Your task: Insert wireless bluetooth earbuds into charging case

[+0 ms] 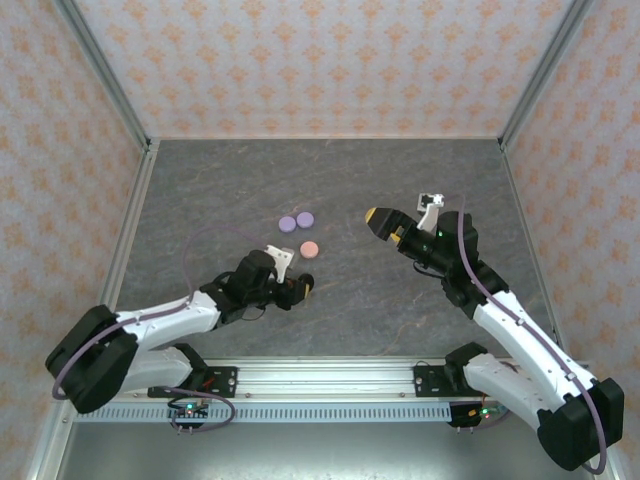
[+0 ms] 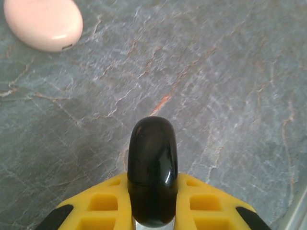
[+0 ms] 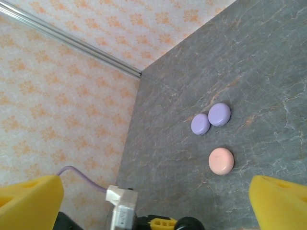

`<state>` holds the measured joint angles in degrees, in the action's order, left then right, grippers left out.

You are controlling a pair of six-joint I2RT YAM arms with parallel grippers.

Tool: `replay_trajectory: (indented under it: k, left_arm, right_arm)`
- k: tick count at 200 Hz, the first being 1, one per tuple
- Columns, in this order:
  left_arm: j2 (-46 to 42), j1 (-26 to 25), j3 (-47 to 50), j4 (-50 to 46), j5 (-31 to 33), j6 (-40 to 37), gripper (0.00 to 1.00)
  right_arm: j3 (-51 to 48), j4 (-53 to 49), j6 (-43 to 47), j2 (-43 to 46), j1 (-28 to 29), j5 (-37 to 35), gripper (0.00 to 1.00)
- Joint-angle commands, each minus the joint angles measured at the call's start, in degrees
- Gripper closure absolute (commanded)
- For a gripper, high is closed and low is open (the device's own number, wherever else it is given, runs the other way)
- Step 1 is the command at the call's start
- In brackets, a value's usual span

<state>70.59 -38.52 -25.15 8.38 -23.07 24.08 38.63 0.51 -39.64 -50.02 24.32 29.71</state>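
The black case [image 2: 152,158] sits upright, clamped between the yellow fingers [image 2: 103,203] of the left tool [image 1: 298,288]. It is near the middle of the tabletop [image 1: 400,310], a little toward the near edge. The left wrist view shows it as smooth, glossy and rounded at the top, with a soft highlight low on its face. From above it is only a dark spot at the tool's tip. Whether it touches the tabletop cannot be told.

The pink case [image 1: 309,248] lies flat just beyond it, and the left wrist view shows a small dark mark on its rim. Farther toward the far edge lie two lilac cases [image 1: 296,220], side by side and touching or nearly so. All three are closed round discs.

The right tool [image 1: 384,226] hangs right of them with its jaws spread wide, gripping nothing. Its own camera looks between the yellow fingers [image 3: 29,201] at all three discs and the patterned walls [image 3: 72,96].
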Motion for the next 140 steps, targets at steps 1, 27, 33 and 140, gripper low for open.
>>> replay_trajectory:
  k: [1, 27, 33, 140]
  left_arm:
    - [3.5, 0.37, -2.09, 3.33, 0.54, 2.42, 1.0]
    - [8.24, 0.38, -3.34, 5.53, -0.53, 4.0, 1.0]
    - [9.21, 0.38, -3.73, 5.68, -0.79, 4.34, 1.0]
    - [14.27, 0.49, -8.43, -2.97, 3.77, 3.02, 0.55]
  right_arm:
    - [-0.15, 2.42, -0.47, 0.95, -0.23, -1.47, 0.01]
    - [0.45, 0.64, 0.21, 0.98, -0.23, -1.58, 0.01]
    - [0.69, 0.21, 0.49, 0.98, -0.23, -1.51, 0.01]
    - [6.18, -12.78, 8.81, 0.98, -0.16, -5.32, 0.01]
